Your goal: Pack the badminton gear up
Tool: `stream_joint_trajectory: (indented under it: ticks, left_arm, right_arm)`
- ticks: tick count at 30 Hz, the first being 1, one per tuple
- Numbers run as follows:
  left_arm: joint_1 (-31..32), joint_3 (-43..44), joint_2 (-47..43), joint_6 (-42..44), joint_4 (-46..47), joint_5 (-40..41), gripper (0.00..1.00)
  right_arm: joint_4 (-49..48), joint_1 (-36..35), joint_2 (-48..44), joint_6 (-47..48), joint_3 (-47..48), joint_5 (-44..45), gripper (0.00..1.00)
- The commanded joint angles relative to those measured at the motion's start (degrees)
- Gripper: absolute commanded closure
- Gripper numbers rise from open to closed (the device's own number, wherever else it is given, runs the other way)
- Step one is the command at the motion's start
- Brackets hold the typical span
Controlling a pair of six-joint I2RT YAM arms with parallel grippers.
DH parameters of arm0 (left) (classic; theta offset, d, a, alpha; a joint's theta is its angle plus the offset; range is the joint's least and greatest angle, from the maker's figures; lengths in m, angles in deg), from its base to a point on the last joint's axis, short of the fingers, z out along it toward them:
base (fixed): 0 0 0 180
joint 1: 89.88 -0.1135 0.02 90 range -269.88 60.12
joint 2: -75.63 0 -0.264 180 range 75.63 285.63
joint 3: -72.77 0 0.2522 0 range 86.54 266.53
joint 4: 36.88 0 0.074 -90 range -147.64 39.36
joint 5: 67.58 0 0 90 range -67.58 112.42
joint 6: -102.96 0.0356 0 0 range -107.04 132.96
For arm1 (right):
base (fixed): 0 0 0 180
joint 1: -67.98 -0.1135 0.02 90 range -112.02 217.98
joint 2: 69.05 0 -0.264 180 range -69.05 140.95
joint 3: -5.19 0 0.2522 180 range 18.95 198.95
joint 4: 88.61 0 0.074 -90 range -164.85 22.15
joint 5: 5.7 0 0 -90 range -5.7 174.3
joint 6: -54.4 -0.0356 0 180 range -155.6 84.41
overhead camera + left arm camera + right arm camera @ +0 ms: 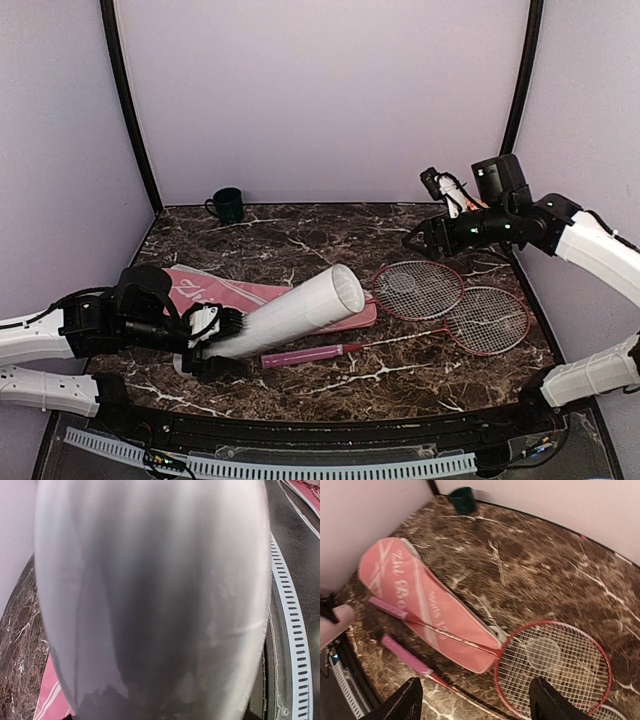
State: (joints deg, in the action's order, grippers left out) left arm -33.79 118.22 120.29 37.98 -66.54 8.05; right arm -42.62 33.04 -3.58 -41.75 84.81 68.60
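My left gripper [213,335] is shut on the lower end of the long white tube [290,312] and holds it tilted, with the open mouth up and to the right. The tube fills the left wrist view [150,600] and hides the fingers. The pink bag [225,292] lies flat on the table [425,605]. Two red rackets lie to its right, heads at centre right [418,290] and further right [487,320]. One pink handle lies on the bag [395,610], the other beside it [405,652]. My right gripper [415,240] is open and empty, raised above the rackets [476,692]. No shuttlecock shows clearly.
A dark green mug [228,205] stands at the back left by the wall [461,493]. Something white and orange [456,198] shows behind the right arm. A white slotted cable chain [270,465] runs along the near edge. A small white thing [498,631] peeks out by the bag's narrow end.
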Motion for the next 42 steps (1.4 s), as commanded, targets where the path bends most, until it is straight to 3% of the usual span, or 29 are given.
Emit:
stream_joint_trajectory:
  ticks: [1,5,18,42]
  left_arm:
    - [-0.3,1.6,-1.2,-0.8,3.1,-1.0,0.67]
    - [-0.3,1.7,-1.4,-1.0,3.1,-1.1,0.67]
    - [-0.2,1.6,-1.5,-1.0,3.0,-1.4,0.67]
    - [-0.1,1.2,-1.4,-0.8,3.4,-1.8,0.67]
  right_arm:
    - [1.2,4.3,6.6,-2.3,-0.5,12.4,0.30]
    - [2.2,5.5,14.9,-1.4,2.3,17.3,0.40]
    - [-2.6,9.2,33.9,-0.3,5.5,14.9,0.59]
    - [-4.6,12.3,44.2,0.3,8.1,13.0,0.84]
